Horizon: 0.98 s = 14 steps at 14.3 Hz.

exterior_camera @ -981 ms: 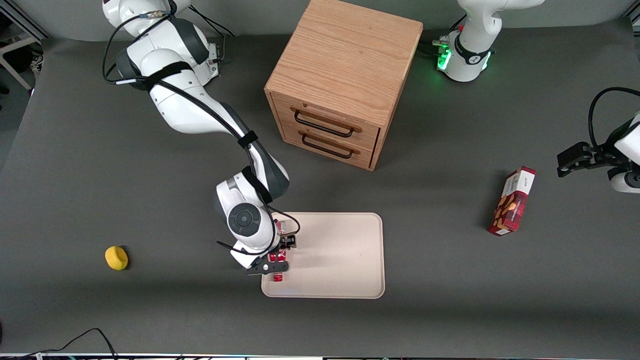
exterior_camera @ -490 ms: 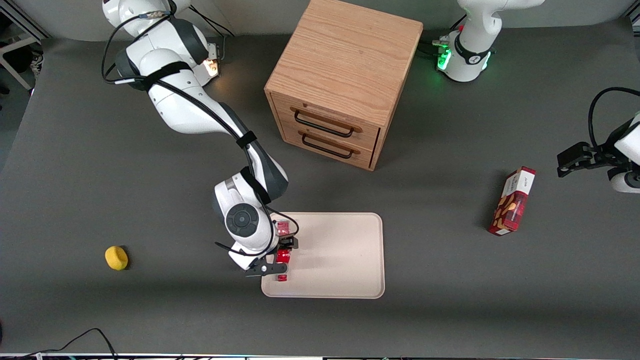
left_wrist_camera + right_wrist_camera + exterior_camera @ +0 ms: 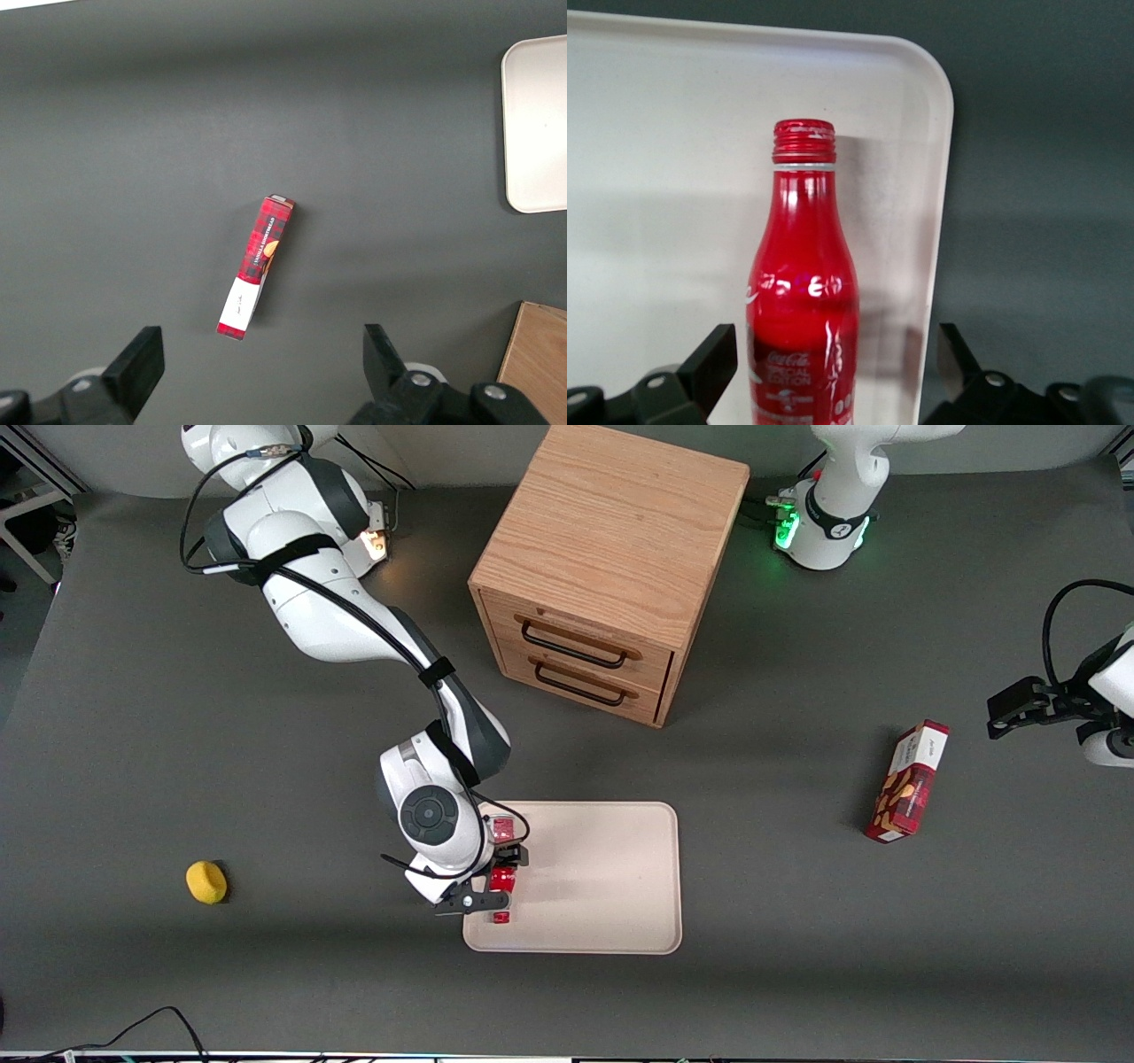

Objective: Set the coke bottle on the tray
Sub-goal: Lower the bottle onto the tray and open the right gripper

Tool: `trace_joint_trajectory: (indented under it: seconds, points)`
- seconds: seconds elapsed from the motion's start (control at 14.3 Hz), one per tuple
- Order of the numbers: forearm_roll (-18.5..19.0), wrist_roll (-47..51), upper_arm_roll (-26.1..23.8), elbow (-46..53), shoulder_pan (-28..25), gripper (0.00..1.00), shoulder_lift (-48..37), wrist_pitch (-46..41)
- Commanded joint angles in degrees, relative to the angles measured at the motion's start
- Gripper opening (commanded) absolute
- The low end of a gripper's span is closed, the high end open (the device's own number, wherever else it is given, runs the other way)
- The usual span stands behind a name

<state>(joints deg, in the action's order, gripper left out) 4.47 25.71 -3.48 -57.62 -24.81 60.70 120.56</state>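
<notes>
The coke bottle (image 3: 502, 880) lies on the cream tray (image 3: 602, 877), along the tray's edge toward the working arm's end, with its red cap pointing to the front camera. My right gripper (image 3: 501, 868) hangs over the bottle's body. In the right wrist view the coke bottle (image 3: 802, 292) rests on the tray (image 3: 673, 133) between the fingers (image 3: 709, 359) of the gripper (image 3: 831, 363). There is a gap on each side, so the gripper is open and not gripping. The wrist hides part of the bottle in the front view.
A wooden drawer cabinet (image 3: 611, 567) stands farther from the front camera than the tray. A red snack box (image 3: 908, 784) lies toward the parked arm's end, also seen as the snack box (image 3: 257, 266). A small yellow object (image 3: 206, 882) sits toward the working arm's end.
Over the last second the wrist shifted slightly away from the tray's middle, and more of the bottle now shows. Nothing has moved in the last half second.
</notes>
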Motion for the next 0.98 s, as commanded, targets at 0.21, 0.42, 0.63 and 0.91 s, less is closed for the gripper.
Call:
trace_joint_trajectory:
  seconds: [0.21,0.42,0.63,0.91]
  points:
    - [0.36,-0.31,-0.03,1.19,0.02,1.00,0.39,-0.06]
    - [0.27,-0.48,-0.03,1.19,0.02,1.00,0.12,-0.41]
    - [-0.08,-0.05,-0.12,1.19,0.11,1.00,-2.76,-5.22]
    - [-3.22,0.31,-0.82,-4.31,2.65,1.00,-14.34,-17.36]
